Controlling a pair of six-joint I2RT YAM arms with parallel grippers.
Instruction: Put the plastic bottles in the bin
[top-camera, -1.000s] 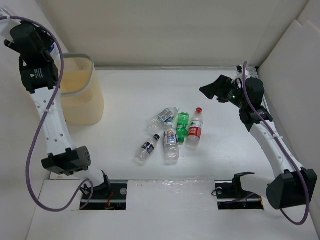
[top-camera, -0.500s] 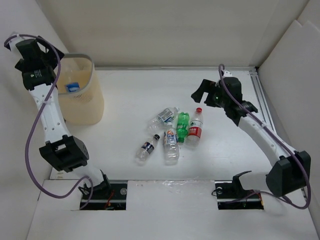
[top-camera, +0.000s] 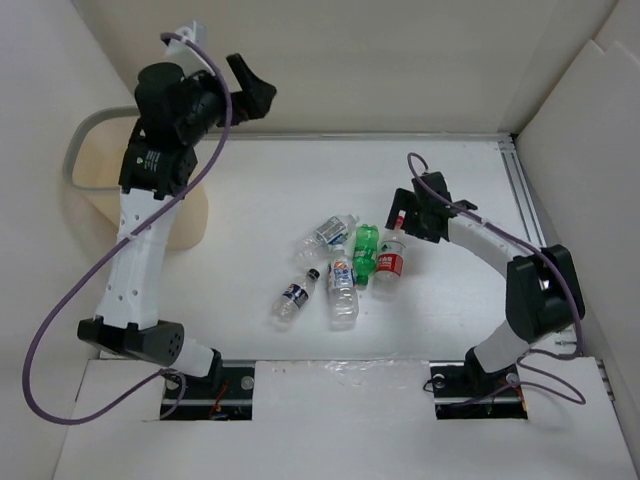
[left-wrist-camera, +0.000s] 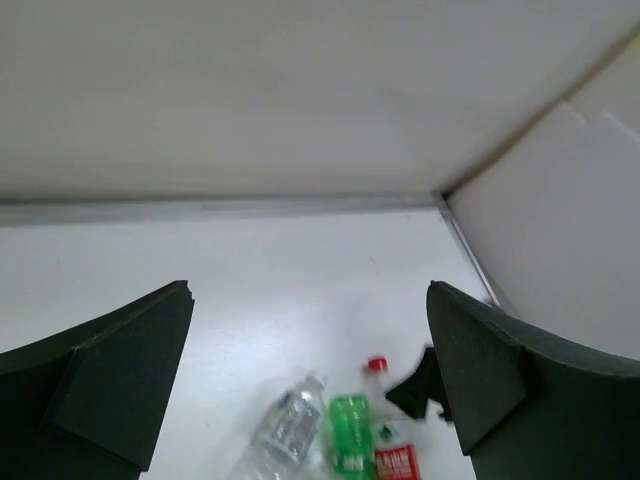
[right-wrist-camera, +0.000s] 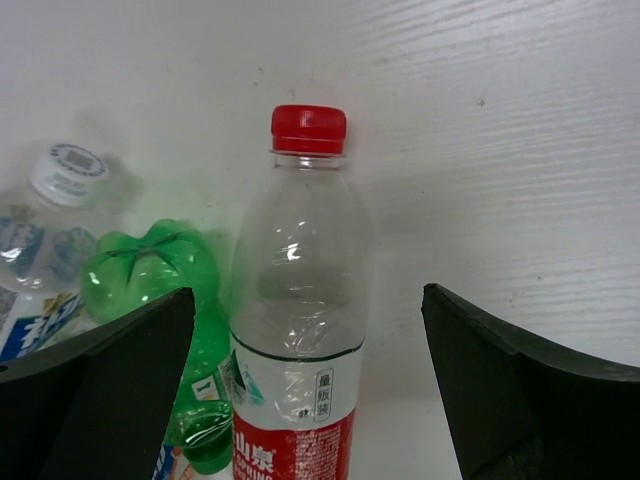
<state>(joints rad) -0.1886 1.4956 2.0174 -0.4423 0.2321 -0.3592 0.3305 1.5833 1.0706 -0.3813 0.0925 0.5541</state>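
Observation:
Several plastic bottles lie clustered mid-table: a green one (top-camera: 365, 252), a clear one with red cap and label (top-camera: 390, 256), and clear ones with blue or dark labels (top-camera: 341, 290). My right gripper (top-camera: 402, 222) is low over the red-capped bottle (right-wrist-camera: 297, 330), open, its fingers either side of the bottle's body without touching it; the green bottle (right-wrist-camera: 150, 275) lies just left. My left gripper (top-camera: 250, 95) hangs high at the back, open and empty, pointing nearly level across the table. The beige bin (top-camera: 188, 218) stands at the left, mostly hidden behind the left arm.
White walls close in the table at the back and on both sides. A metal rail (top-camera: 520, 185) runs along the right edge. The left arm's purple cable (top-camera: 70, 300) loops out to the left of the arm.
The left gripper opened over the bin, a blue-labelled bottle showed inside it, and the arm then swung right. The right gripper came down and left to the red-capped bottle.

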